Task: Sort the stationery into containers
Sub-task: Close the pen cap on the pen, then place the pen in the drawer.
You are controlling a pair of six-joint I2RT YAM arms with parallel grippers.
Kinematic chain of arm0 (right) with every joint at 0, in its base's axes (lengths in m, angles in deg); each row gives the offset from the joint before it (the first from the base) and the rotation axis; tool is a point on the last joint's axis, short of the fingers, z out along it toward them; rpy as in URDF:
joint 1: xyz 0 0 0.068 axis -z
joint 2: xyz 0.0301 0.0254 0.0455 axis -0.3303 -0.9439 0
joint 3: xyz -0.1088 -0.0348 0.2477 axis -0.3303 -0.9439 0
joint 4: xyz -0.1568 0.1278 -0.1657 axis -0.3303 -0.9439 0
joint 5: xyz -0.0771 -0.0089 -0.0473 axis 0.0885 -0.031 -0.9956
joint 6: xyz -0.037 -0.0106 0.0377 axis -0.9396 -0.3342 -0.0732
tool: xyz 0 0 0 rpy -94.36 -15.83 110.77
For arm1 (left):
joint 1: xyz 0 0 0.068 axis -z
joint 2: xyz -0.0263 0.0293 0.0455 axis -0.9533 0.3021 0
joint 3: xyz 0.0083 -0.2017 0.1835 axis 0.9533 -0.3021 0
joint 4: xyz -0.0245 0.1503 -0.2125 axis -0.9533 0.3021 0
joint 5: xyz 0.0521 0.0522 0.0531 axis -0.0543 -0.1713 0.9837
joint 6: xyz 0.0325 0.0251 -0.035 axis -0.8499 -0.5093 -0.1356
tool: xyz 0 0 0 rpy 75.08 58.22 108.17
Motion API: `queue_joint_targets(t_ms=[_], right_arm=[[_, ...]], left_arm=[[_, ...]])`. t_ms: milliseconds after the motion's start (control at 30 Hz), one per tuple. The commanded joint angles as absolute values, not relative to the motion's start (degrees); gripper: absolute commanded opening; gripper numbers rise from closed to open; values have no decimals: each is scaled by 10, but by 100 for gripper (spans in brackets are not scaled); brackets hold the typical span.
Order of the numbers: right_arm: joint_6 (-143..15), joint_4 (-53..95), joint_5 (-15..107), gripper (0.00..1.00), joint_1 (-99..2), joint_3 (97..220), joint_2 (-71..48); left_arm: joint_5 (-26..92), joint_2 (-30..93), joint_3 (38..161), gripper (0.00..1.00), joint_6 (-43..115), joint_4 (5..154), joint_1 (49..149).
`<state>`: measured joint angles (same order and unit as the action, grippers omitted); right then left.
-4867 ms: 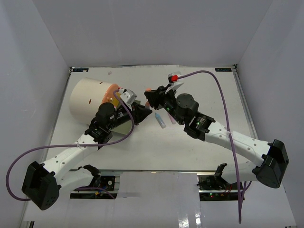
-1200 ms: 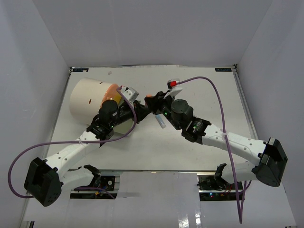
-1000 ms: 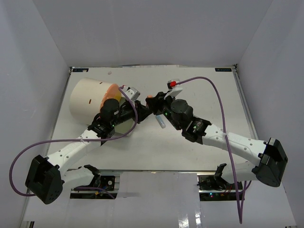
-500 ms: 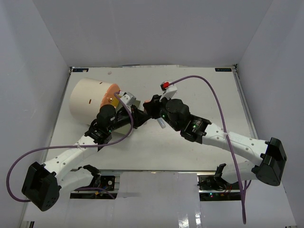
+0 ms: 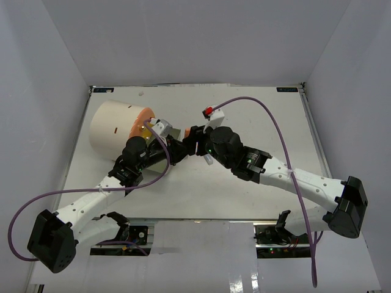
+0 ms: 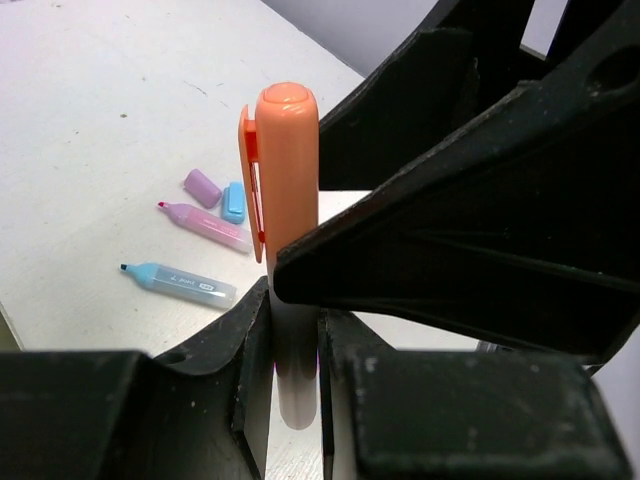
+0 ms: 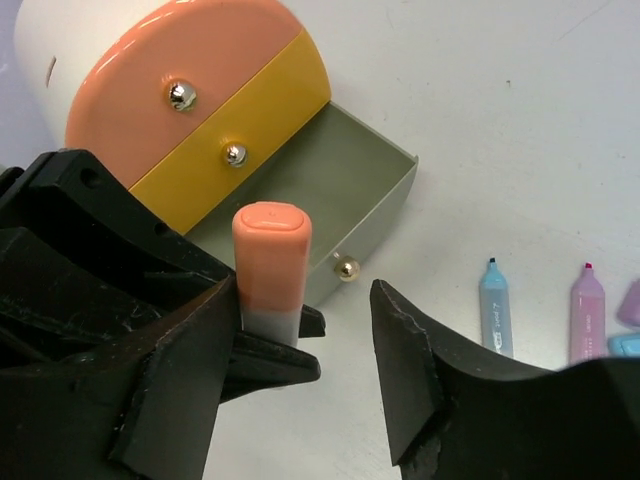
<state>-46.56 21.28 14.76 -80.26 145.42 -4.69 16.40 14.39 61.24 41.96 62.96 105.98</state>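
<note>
Highlighter (image 6: 288,200), orange-capped, clenched in our left gripper (image 6: 293,345); our right gripper (image 7: 300,300) gapes around it, near the open drawer (image 7: 380,205).

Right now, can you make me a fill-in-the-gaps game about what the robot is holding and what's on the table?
1. The left end effector is shut on a highlighter with an ____ cap.
2. The right end effector is ____, with one finger on each side of that highlighter.
3. The container's grey drawer is ____.
4. The blue highlighter on the table has its cap ____.

Missing words: orange; open; open; off.
</note>
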Motion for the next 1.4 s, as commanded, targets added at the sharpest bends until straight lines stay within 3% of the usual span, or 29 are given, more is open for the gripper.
queue_joint_targets(t_ms=[0,267,433,600,767,967,1367], right_arm=[[-480,206,144,62,-792,1497,-54],[-495,229,162,75,-769,1553,-63],[-515,234,147,88,-756,1570,-53],[-533,234,103,95,-729,1516,2],[-511,229,111,96,-684,1413,82],[-507,177,124,96,-645,1325,119],[-531,163,179,94,-617,1271,81]], left_arm=[[162,126,615,15,419,611,1056],[156,131,612,17,423,627,1057],[182,133,633,20,417,689,1056],[348,160,732,20,377,910,1055],[463,219,816,21,340,1065,1042],[509,298,867,25,315,1114,1026],[515,381,897,48,314,1124,1012]])
